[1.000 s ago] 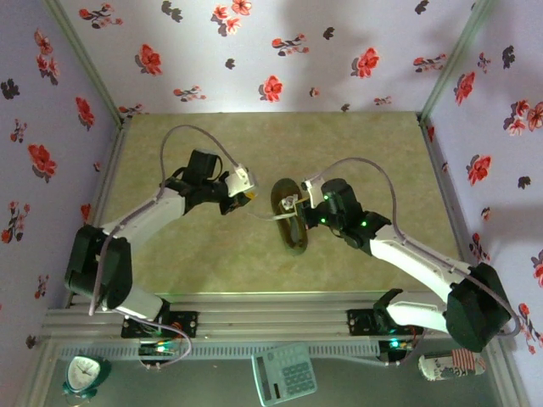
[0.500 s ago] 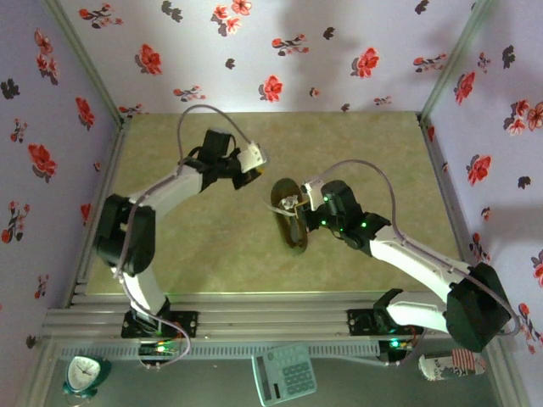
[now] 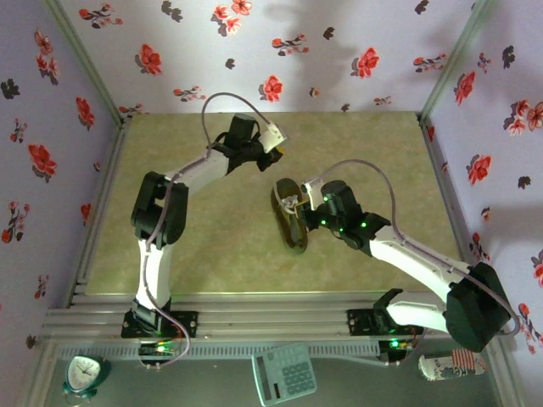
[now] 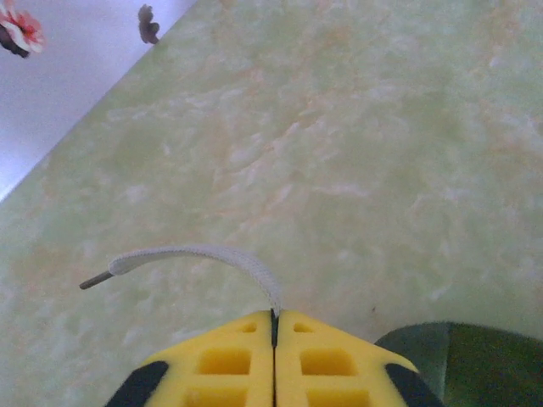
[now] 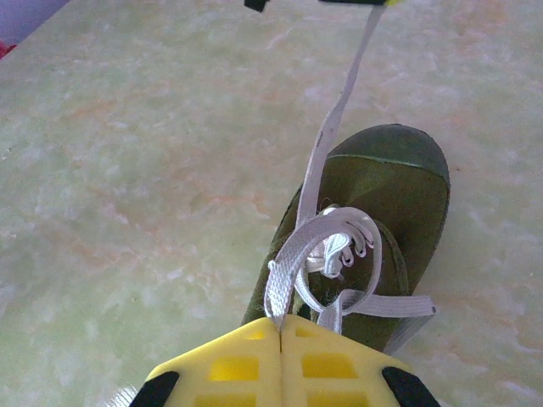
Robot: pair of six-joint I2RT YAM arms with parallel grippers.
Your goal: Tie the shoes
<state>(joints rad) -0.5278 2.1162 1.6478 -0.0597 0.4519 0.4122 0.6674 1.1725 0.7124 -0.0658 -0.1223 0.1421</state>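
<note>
The olive-green shoe [image 3: 291,219] lies mid-table, toe toward the far wall, and it is also in the right wrist view [image 5: 382,182]. My left gripper [image 3: 276,151] hovers beyond the toe, shut on one white lace [image 4: 195,252] whose free end curls left. That lace [image 5: 335,127] runs taut from the eyelets up to it. My right gripper [image 3: 304,202] sits over the shoe's opening. Its yellow fingers [image 5: 246,365] are shut on a loop of lace [image 5: 293,254]. The other lace end [image 5: 399,307] lies across the tongue.
Flowered walls [image 3: 280,51] close in the green marbled table [image 3: 212,246] on three sides. Below the near rail sit a small clock [image 3: 85,373], a calculator [image 3: 284,373] and a can [image 3: 450,366].
My left arm has swung away from the shoe's left side toward the far wall and rightward, drawing its lace out straight. The right arm and the shoe have stayed put.
</note>
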